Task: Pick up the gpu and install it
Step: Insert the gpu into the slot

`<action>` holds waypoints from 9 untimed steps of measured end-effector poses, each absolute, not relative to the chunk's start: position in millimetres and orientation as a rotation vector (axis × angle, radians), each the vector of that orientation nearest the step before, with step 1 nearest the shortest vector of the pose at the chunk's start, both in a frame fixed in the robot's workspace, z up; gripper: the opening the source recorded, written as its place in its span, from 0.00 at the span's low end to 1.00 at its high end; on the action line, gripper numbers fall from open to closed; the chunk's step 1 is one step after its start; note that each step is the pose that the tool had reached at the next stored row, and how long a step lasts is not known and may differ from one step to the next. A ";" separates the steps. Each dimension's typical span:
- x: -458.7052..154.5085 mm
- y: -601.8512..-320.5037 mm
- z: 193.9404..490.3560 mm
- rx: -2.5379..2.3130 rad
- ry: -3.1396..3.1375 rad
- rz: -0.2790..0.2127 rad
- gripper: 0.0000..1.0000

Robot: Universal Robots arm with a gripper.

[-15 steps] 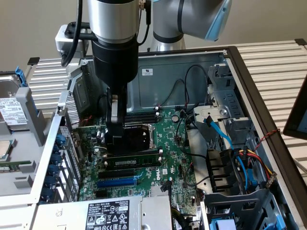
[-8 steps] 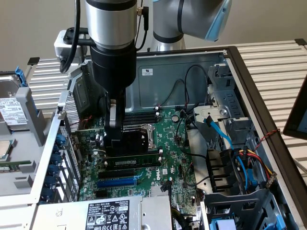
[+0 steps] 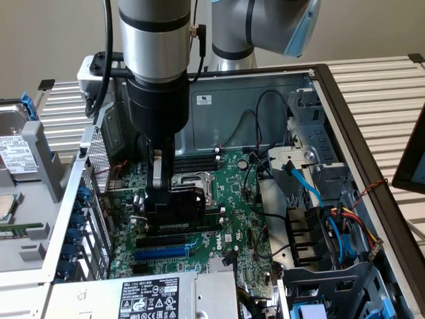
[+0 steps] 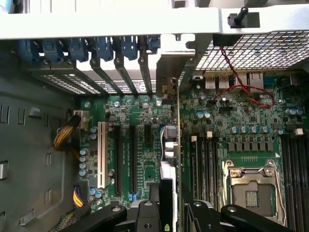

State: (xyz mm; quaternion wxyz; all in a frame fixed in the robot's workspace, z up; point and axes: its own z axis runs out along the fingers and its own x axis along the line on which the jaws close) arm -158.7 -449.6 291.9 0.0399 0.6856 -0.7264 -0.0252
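Black shroud first. In the exterior view your end effector (image 3: 161, 199) is clenched on the gpu (image 3: 184, 203). It holds the card on edge inside the open case (image 3: 265, 100), which takes up the middle of the table (image 3: 378, 86). The card sits low over the motherboard (image 3: 242, 219), just beside the CPU socket (image 3: 194, 179) and right above the black slot (image 3: 169, 234). I would say it is held upright so that its connector edge faces down into that slot. Whether the contacts have entered it, you cannot tell from here.

For writing, the power supply label (image 3: 149, 299) is black with white print and approval marks, too small to read. White print on the board near the slots looks like DELL. A drive (image 3: 14, 149) by the table's edge, on the exterior view's left, carries a white sticker, also unreadable.

In the wrist view you look straight down the card. The gpu (image 4: 166, 193) appears edge-on between the fingers (image 4: 207, 212) of the end effector (image 4: 176, 215). It runs toward the case's rear wall, where blue slot latches (image 4: 104, 48) line the openings. That heading likely puts the metal end at a rear opening. The card lies between the long black slots (image 4: 131, 159) and the socket (image 4: 248, 188). No print here is legible.
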 end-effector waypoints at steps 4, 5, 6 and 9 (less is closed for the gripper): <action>-158.7 -454.7 288.6 2.101 -2.226 -0.077 0.27; -158.7 -455.8 287.3 2.101 -2.226 -0.077 0.27; -158.7 -456.1 285.3 2.101 -2.226 -0.077 0.27; -158.7 -456.5 280.0 2.101 -2.226 -0.077 0.27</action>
